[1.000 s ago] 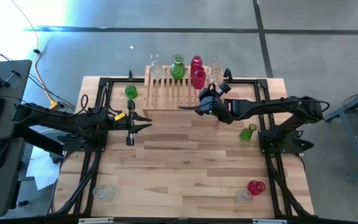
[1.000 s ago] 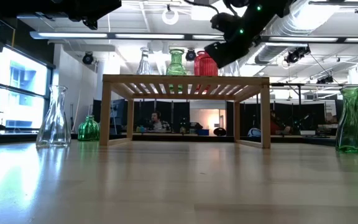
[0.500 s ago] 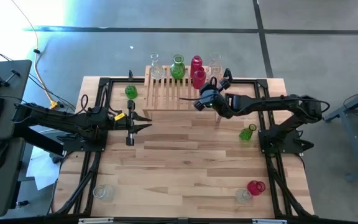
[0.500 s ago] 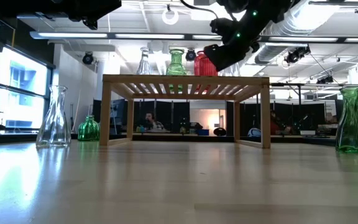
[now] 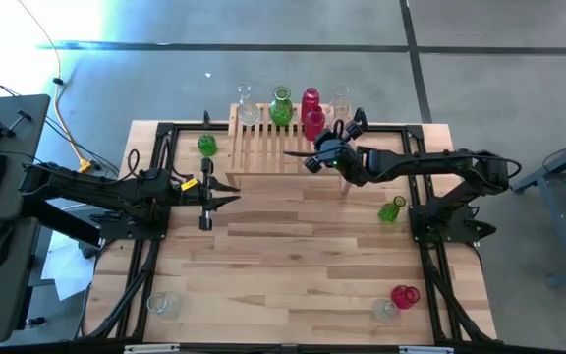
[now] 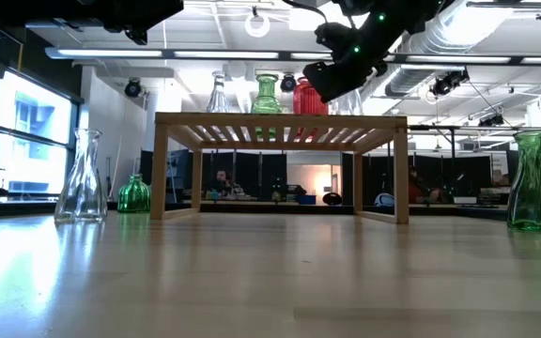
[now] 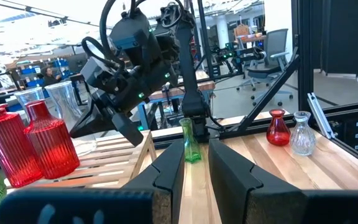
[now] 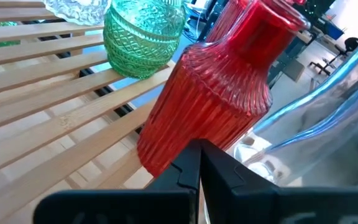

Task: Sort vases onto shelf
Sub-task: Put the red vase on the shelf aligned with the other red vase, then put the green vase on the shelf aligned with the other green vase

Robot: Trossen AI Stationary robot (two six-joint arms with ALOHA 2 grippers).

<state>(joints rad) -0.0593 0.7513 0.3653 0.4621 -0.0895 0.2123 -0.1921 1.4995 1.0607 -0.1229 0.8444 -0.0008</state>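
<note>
The shelf [image 5: 263, 146] stands at the table's far edge. On it are a clear vase [image 5: 247, 113], a green vase [image 5: 281, 106], two red vases [image 5: 310, 100] [image 5: 314, 125] and another clear vase [image 5: 340, 103]. My right gripper [image 5: 322, 135] is shut and hovers over the shelf's right part, just near of the nearer red vase [image 8: 219, 93]. In the low view my right gripper [image 6: 319, 73] hangs above the shelf top [image 6: 280, 120]. My left gripper [image 5: 232, 187] waits left of centre, level, with a narrow empty gap between its fingers [image 7: 166, 171]. My right gripper's shut fingertips [image 8: 194, 155] lie close before the lower body [image 8: 166, 146] of the nearer red vase. I cannot tell whether they touch it. The vase stands upright on the shelf's slats.
Loose vases stand on the table: green ones [image 5: 207, 145] [image 5: 391, 209], a red one [image 5: 405, 295], and clear ones [image 5: 385, 311] [image 5: 162, 304]. Black frame rails [image 5: 165, 128] run along the table's sides. Bare planks lie in the middle and near part.
My right gripper, still shut, has moved toward the table's far edge, from the shelf's near edge to over its slats, closer to the nearer red vase. It has rolled a little and risen slightly. The vases have stayed put.
</note>
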